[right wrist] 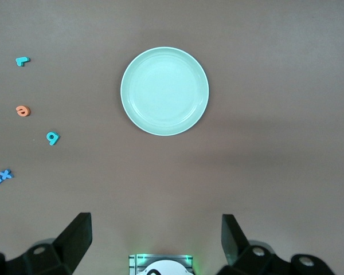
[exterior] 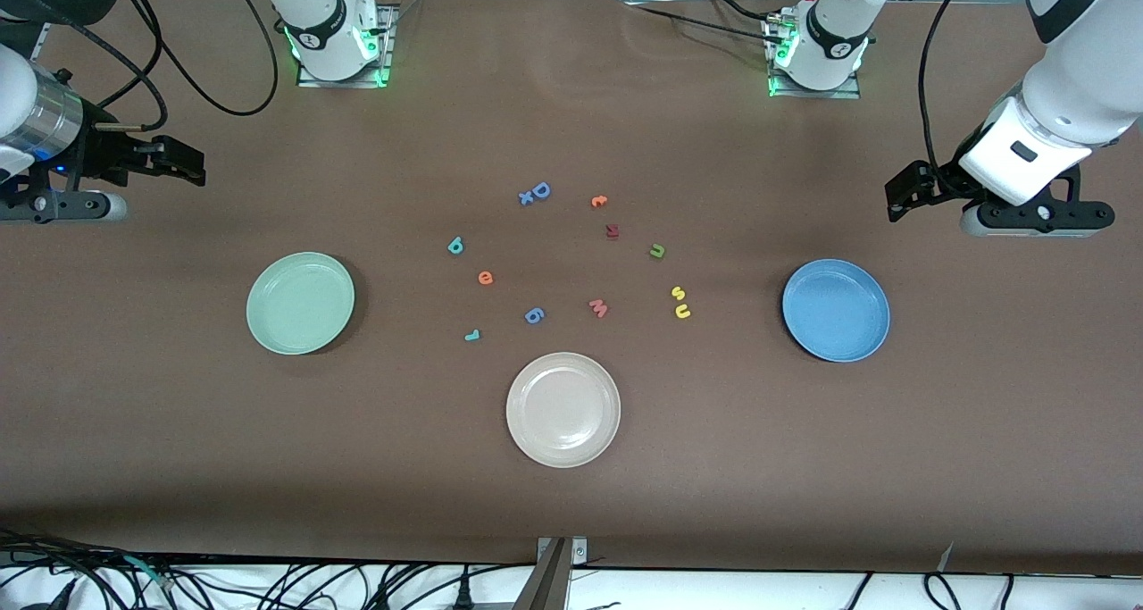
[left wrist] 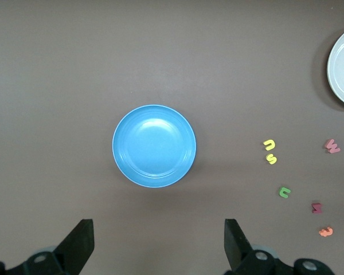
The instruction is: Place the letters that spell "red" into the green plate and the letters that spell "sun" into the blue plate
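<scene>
Nearest the front camera, one cream-white plate is sitting bare on the brown table, its round glossy face holding nothing. Two more round plates of the same make are lying toward the table's ends: the pale green plate toward the right arm's end and the blue plate toward the left arm's end, both carrying nothing.

Twelve small foam characters are lying scattered at the table's middle, between the green and blue plates and farther from the camera than the cream one. The teal "r", orange "e" and teal "d" are resting on the side toward the green plate. The yellow "s", yellow "u" and dark green "n" are sitting on the side toward the blue plate.

The others are a blue "D" touching a small blue cross, an orange "c", a dark red letter, a pink "w" and a blue "6".

The right gripper is waiting above the table near the green plate, fingers spread apart and holding nothing. The left gripper is waiting likewise near the blue plate.
</scene>
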{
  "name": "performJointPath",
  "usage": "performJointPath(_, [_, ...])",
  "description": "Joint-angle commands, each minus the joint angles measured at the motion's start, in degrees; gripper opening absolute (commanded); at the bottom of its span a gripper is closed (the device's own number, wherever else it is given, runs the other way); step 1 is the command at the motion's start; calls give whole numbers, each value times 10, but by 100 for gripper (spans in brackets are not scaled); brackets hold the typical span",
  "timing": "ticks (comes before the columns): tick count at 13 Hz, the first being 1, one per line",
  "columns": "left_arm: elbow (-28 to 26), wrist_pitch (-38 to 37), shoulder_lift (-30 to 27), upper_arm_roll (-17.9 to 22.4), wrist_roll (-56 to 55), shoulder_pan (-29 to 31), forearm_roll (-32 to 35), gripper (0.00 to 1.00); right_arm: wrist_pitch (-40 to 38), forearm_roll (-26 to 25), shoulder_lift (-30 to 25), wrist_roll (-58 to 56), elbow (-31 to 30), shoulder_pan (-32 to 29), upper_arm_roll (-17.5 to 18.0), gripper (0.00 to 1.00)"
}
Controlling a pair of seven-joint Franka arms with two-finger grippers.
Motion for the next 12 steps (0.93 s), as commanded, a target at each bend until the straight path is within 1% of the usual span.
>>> performJointPath(1, [-5, -2, -6, 0, 7, 0, 18, 100, -9, 2, 0, -5, 3, -2, 1, 100])
performJointPath(12, [-5, -2, -6, 0, 6, 0, 18, 100, -9, 2, 1, -10, 3, -3, -3, 100])
